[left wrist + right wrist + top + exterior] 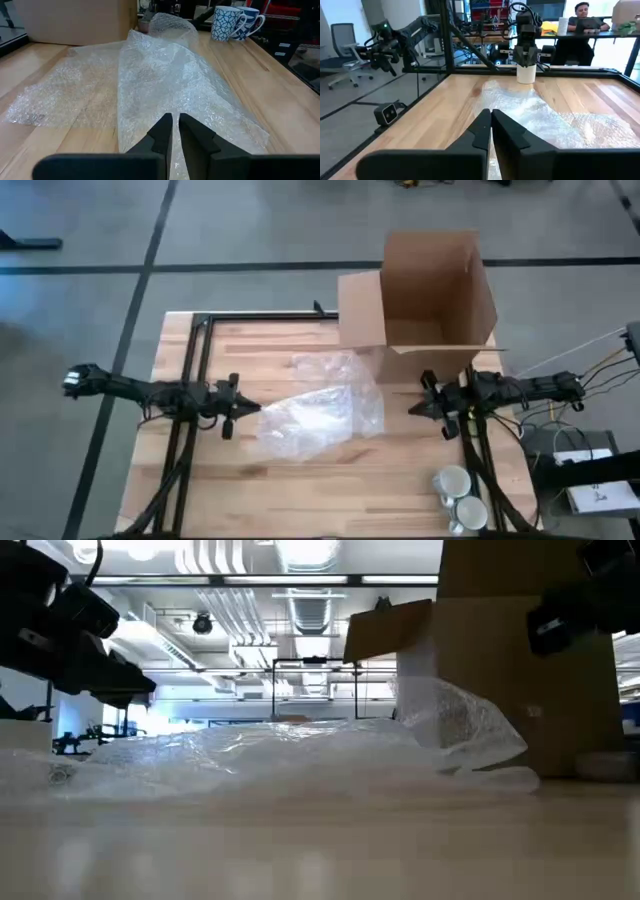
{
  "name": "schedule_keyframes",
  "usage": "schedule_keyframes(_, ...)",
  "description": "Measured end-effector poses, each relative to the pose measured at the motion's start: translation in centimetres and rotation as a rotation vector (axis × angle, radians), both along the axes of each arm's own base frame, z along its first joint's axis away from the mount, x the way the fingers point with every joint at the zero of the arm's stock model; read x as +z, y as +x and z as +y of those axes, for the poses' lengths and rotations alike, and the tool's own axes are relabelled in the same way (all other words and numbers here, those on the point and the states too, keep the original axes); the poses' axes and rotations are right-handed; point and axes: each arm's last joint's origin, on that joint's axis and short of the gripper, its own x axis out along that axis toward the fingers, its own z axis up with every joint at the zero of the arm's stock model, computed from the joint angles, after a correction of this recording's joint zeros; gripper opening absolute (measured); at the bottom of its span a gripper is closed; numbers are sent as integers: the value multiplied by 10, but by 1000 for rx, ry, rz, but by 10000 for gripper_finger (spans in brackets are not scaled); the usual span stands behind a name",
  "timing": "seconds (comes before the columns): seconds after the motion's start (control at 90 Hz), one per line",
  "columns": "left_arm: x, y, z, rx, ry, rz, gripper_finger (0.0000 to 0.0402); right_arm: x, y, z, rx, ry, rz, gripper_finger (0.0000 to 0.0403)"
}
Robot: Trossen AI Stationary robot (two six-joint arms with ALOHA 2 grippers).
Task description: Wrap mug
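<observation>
the mugs [458, 497] stand together in front of the right gripper [415, 408], outside the bubble wrap [315, 412] between both grippers. left gripper [248, 408] and right have fingers together; the right should open wide, then take one mug by its rim.

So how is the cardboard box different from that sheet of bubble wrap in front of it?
The cardboard box is brown, opaque and stiff, standing upright with its flaps open at the table's far edge. The bubble wrap is clear, soft and crumpled, lying mostly flat mid-table between the left tool and right tool. The box stands far taller than the wrap. Both are packing materials, and the wrap's far end reaches the box.
</observation>
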Motion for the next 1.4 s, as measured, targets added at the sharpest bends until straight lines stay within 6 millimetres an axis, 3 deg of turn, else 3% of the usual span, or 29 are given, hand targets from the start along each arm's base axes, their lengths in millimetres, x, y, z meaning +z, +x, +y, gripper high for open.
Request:
schedule_keyframes(0.844, 0, 0, 0, 0, 0, 0, 20, 0, 0, 0, 0, 0, 0, 0)
schedule_keyframes(1.044, 0, 0, 0, 0, 0, 0, 20, 6, 0, -2, -60, -100, -88, 0)
schedule_keyframes(1.3, 0, 0, 0, 0, 0, -1, 20, 21, -1, -3, -63, 304, -154, 0)
schedule_keyframes(1.4, 0, 0, 0, 0, 0, -5, 20, 30, -3, -4, -85, 361, -245, 0)
